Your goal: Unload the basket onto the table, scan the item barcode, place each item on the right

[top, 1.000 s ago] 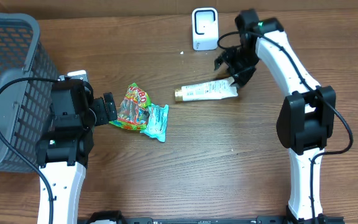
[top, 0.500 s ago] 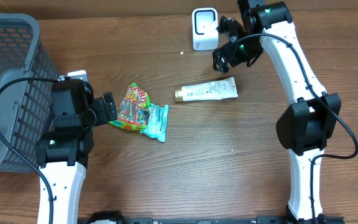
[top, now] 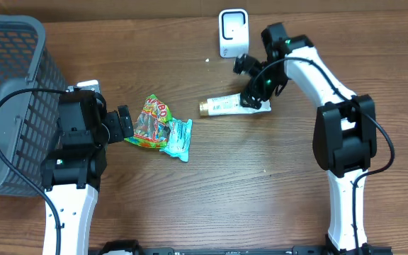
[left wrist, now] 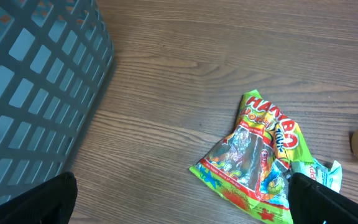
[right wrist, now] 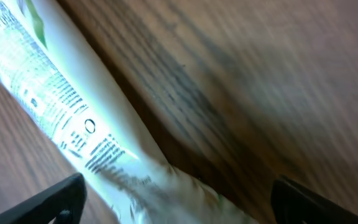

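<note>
The right gripper [top: 256,95] is coming back down from beside the scanner [top: 233,32] and is now hanging over the crimped end of the tube [top: 222,106], which is lying where it was a second ago. The white tube is lying flat on the worktop [top: 261,184], toward the middle of the far edge, with its gold cap pointing left and its flat end pointing right, partly under the gripper. In the right wrist view the printed tube is running slantwise between the two dark fingers [right wrist: 55,199]. They are standing spread wide, one on each side of it, and gripping nothing.

The scanner is standing upright close to the far edge, near the tube but apart from it.

Left of the tube's cap, well apart, a bright candy bag [top: 152,120] is lying crumpled, with a teal packet [top: 178,137] touching its right side. The left gripper [top: 124,126] is hovering just beside the bag's left edge, its fingers [left wrist: 36,202] spread fully apart and empty, as the left wrist view is showing.

A grey mesh basket [top: 13,42] is occupying the far left corner of the worktop, behind the left arm.
</note>
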{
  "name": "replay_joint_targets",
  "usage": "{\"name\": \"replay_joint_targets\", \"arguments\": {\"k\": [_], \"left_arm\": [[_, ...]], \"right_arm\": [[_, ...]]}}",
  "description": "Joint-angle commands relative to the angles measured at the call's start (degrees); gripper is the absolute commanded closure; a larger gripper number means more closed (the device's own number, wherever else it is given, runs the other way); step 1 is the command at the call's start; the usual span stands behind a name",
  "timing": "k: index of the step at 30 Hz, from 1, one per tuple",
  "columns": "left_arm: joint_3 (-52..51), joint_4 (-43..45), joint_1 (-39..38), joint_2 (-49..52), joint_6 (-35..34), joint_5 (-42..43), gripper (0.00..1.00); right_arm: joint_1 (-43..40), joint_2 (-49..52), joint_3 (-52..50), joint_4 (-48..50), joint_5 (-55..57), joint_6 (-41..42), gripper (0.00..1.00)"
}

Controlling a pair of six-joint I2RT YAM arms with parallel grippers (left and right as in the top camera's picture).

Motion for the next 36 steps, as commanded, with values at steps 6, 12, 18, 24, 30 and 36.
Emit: {"name": "replay_joint_targets", "arguments": {"k": [6, 12, 18, 24, 30, 36], "left_arm": [[0.17, 0.15, 0.24, -0.33, 0.83, -0.50, 0.00], [0.17, 0.15, 0.24, -0.33, 0.83, -0.50, 0.00], [0.17, 0.15, 0.24, -0.33, 0.83, -0.50, 0.00], [0.17, 0.15, 0.24, -0.33, 0.83, -0.50, 0.00], [0.17, 0.15, 0.24, -0.33, 0.83, -0.50, 0.01], [0.17, 0.15, 0.24, -0.33, 0.83, -0.50, 0.00]], "right_arm": [[0.20, -1.57, -1.79, -1.95, -1.33, 1.53, 0.43], [0.22, -1.57, -1.79, -7.93, -1.36, 26.77, 0.69], [0.22, -1.57, -1.79, -13.79, -2.25, 46.88, 0.34], [0.22, -1.57, -1.79, -9.73, -5.05, 47.63, 0.13], [0.79, -1.57, -3.65, -2.78, -9.03, 43.65, 0.15], [2.43, -1.57, -8.98, 1.62, -9.44, 36.79, 0.18]]}}
